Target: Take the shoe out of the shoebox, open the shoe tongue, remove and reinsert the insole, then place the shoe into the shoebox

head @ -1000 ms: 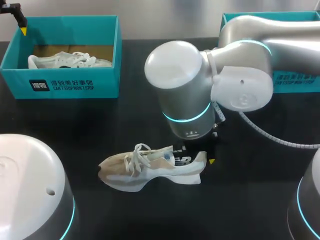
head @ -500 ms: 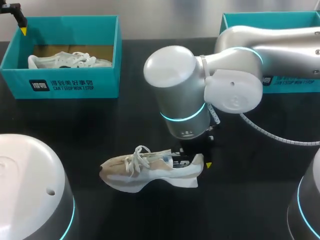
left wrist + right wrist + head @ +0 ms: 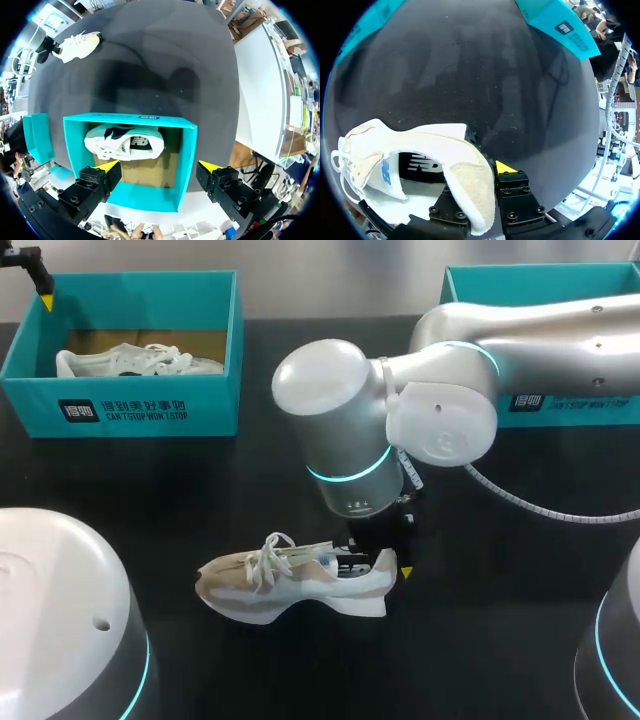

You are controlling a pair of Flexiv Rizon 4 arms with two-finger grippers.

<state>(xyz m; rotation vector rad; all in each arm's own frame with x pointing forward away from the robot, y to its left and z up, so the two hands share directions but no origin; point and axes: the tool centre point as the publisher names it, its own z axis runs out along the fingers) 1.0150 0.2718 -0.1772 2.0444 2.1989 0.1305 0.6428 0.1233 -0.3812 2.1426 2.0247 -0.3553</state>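
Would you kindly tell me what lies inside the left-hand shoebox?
A white shoe lies in the shoebox, on its brown floor; anything beneath the shoe is covered.

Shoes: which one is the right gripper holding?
The shoe on the table: the right gripper pinches its heel. The other shoe lies in the shoebox.

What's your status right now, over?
Right gripper shut on shoe, at heel. Left gripper open above shoebox holding second shoe. Nothing in the way.
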